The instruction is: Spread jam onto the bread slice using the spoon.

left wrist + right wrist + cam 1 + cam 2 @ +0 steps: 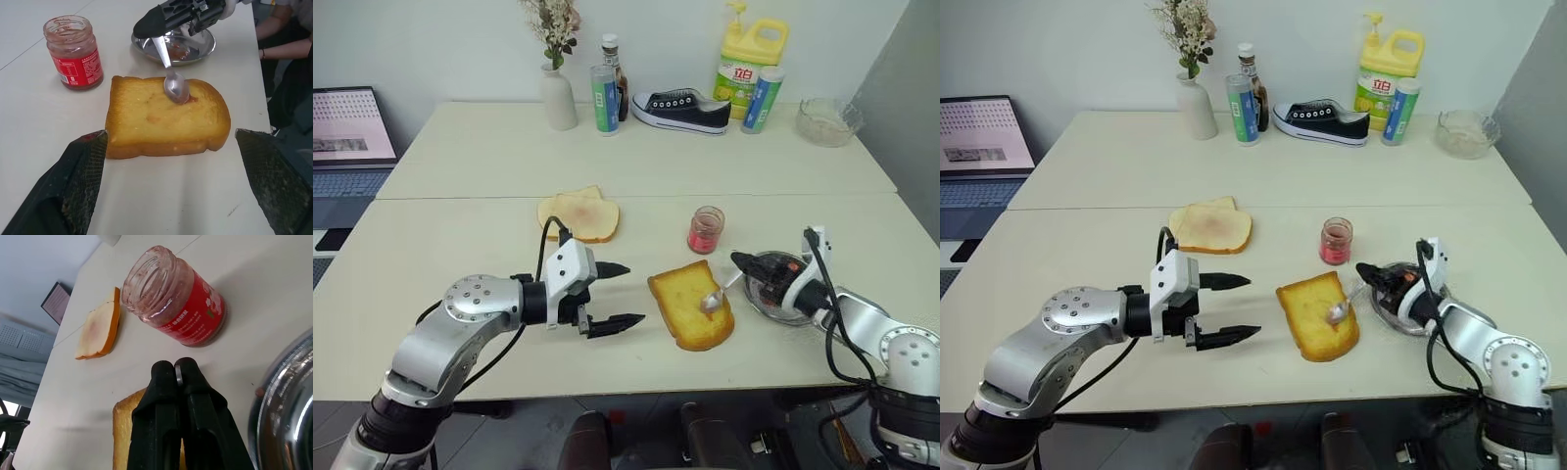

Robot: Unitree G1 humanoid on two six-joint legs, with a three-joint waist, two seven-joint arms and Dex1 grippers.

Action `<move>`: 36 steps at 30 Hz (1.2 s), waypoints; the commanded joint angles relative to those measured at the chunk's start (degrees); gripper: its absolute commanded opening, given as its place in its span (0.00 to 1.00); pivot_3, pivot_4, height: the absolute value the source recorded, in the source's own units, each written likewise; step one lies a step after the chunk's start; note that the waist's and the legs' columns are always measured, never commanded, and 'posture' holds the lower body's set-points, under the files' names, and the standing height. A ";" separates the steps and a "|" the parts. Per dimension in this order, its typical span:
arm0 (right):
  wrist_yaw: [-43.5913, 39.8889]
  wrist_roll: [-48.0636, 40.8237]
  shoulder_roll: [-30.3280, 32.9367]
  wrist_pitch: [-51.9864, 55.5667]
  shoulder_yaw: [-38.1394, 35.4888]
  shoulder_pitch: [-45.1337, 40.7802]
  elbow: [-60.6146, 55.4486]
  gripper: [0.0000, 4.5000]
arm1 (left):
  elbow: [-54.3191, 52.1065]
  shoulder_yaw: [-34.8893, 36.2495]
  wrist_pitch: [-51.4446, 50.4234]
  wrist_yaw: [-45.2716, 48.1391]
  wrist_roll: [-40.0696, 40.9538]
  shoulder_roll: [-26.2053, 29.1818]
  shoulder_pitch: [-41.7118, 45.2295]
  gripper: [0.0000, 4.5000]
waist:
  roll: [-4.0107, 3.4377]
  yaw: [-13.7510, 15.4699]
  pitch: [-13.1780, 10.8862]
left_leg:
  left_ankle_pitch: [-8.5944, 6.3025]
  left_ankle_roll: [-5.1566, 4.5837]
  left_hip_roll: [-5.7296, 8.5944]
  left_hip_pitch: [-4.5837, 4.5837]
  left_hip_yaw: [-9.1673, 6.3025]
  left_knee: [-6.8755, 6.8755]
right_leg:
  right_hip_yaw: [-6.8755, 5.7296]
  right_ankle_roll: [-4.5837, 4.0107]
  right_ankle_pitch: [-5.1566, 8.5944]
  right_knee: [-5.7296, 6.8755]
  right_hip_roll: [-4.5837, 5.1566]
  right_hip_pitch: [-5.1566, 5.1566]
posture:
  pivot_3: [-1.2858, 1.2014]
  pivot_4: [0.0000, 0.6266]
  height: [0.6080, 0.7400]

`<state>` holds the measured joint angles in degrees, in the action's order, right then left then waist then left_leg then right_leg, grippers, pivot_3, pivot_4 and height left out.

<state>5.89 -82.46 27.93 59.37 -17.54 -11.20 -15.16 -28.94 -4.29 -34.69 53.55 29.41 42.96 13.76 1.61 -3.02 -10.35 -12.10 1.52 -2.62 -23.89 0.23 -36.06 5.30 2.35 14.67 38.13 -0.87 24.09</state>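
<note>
The thick golden bread slice (688,311) lies on the near table, between my two grippers. The spoon (175,87) rests its bowl on the slice's top, where a small red smear shows beside it. My right gripper (741,262) is shut on the spoon's thin handle and reaches in from over the steel dish (771,292). The open jam jar (706,230), with red-pink jam inside, stands just behind the bread. My left gripper (634,293) is open and holds nothing, a short way left of the slice with its fingers pointing at it.
Thinner pale slices (579,213) with a reddish smear lie behind the left gripper. At the far edge stand a vase (558,96), bottles (606,96), a shoe (683,108), a yellow jug (750,59) and a glass bowl (828,119). A laptop (350,137) sits at left.
</note>
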 commanded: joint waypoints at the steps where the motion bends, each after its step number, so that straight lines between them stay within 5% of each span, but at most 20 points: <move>1: 0.06 -5.23 1.60 0.11 -1.86 0.01 -2.48 0.01 | -0.90 1.13 0.92 0.09 0.60 -0.09 0.26 0.96 | 0.00 -0.03 0.00 | 0.00 0.00 0.00 0.00 0.00 0.00 | 0.00 0.00 0.00 0.00 0.00 0.00 | 0.52 0.24 1.00; 8: -0.44 -12.21 3.53 -0.07 -1.48 -0.38 -1.76 0.01 | -1.36 0.74 0.62 -0.72 0.59 -0.74 0.24 0.96 | 0.00 -0.12 0.00 | 0.00 0.00 0.00 -0.01 -0.01 -0.01 | -0.01 0.00 0.00 0.00 -0.01 0.00 | 0.52 0.24 1.00; 16: -9.23 2.21 5.74 -1.67 3.56 4.32 0.18 0.01 | -2.20 0.72 0.34 -1.74 0.58 -0.97 -0.57 0.96 | 0.02 -0.04 0.01 | 0.00 0.00 0.00 0.01 -0.01 -0.03 | -0.01 0.00 0.00 0.01 0.00 -0.01 | 0.52 0.24 1.00; 36: -5.66 8.59 -10.10 -6.42 2.74 -10.94 8.43 0.01 | -1.47 0.44 0.40 -1.87 0.47 -1.33 0.62 0.96 | 0.08 -0.19 0.07 | 0.00 0.00 -0.01 0.01 -0.01 -0.05 | -0.01 0.00 -0.07 0.02 -0.02 -0.01 | 0.52 0.24 1.00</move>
<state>-0.09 -73.20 18.31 53.85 -13.36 -20.98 -5.89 -29.62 -4.36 -34.82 51.43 29.40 41.59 13.38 1.69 -3.21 -10.27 -12.10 1.52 -2.64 -23.89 0.22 -36.12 5.29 2.35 14.60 38.15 -0.89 24.09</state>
